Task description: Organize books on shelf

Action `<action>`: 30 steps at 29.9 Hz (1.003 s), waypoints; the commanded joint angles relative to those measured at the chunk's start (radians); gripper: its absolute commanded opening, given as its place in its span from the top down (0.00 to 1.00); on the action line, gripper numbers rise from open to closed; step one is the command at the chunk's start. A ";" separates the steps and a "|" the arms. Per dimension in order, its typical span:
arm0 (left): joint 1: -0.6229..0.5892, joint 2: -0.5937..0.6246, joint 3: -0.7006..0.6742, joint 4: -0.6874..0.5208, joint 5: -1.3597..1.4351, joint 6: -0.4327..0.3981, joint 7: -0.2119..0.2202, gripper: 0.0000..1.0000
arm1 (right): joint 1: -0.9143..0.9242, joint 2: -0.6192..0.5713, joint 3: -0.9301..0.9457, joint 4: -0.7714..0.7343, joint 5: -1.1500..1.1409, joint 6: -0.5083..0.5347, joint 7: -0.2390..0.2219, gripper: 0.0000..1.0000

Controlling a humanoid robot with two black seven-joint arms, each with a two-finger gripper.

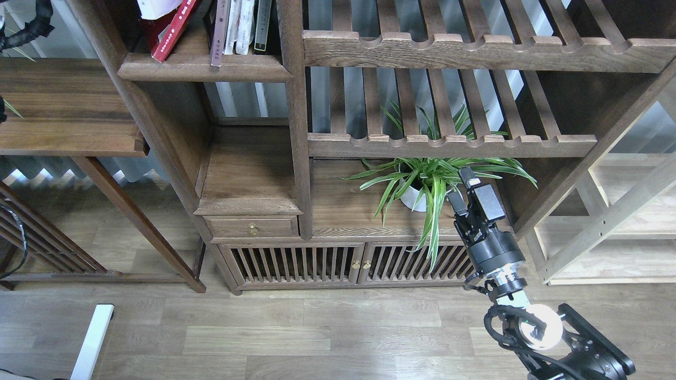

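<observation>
The shelf (pixel 206 67) is a dark wooden board at the top left. A bright red book (pixel 173 30) leans to the right on it, with a dark maroon book (pixel 149 32) just behind it on the left. A white book (pixel 158 6) sits tilted over their tops, cut off by the upper edge. Only a black cabled stretch of my left arm (pixel 33 24) shows at the top-left corner; its gripper is out of view. My right gripper (pixel 460 188) hangs low on the right in front of the plant, open and holding nothing.
Thin upright books (pixel 240 26) stand right of the red book against the cabinet post (pixel 296 116). A potted spider plant (pixel 422 182) stands on the lower board. Slatted shelves (pixel 449 142) fill the right side, and a pale wood rack (pixel 618 221) stands far right.
</observation>
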 commanded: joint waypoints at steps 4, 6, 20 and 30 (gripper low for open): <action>0.003 -0.025 0.010 0.011 0.001 0.000 0.000 0.97 | 0.000 -0.004 0.000 0.001 0.000 0.000 0.000 0.00; 0.004 -0.026 0.014 0.023 0.001 0.000 0.000 0.97 | 0.000 -0.004 0.000 0.001 0.000 0.000 0.000 0.00; 0.018 -0.066 0.018 0.092 -0.007 0.002 0.000 0.83 | 0.000 -0.009 0.038 0.006 0.000 0.000 -0.003 0.00; 0.024 -0.086 0.057 0.088 -0.006 0.002 0.000 0.62 | -0.018 -0.010 0.038 0.012 -0.001 0.000 -0.005 0.00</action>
